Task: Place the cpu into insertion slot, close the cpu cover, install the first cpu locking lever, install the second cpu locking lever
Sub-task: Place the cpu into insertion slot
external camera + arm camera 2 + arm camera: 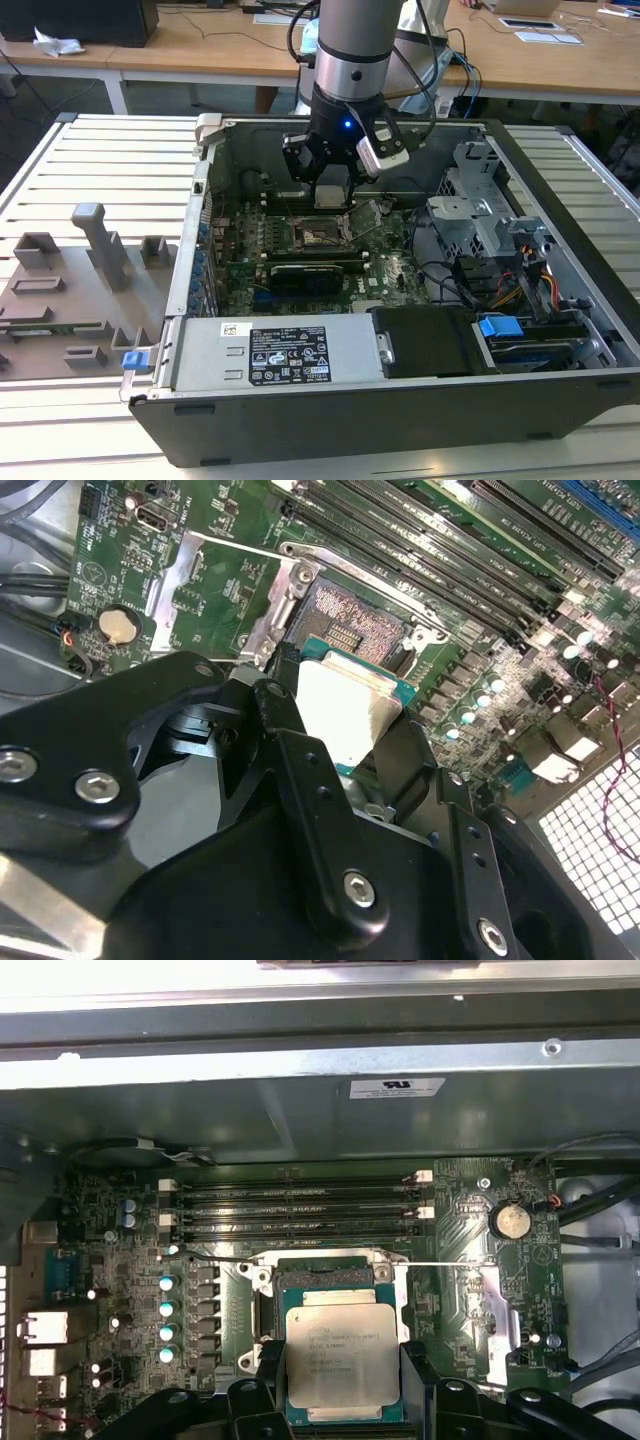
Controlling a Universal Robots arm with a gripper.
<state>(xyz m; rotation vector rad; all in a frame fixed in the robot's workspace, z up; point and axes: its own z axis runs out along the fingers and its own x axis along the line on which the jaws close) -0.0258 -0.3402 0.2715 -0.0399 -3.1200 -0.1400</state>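
In the open computer case (330, 420), the gripper (337, 1365) hangs over the middle of the motherboard (250, 265), its jaws pinching the cpu (338, 1355) just above the socket (325, 1278). The cpu has a silver-grey top and a green rim; the fingers (270, 1370) hide its side edges.

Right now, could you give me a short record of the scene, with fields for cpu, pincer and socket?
cpu: small flat square silver-grey chip, held above the green motherboard, not seated
pincer: black pincer, shut on the chip's edges
insertion slot: dark square socket, empty, contacts exposed
setting: open black computer case
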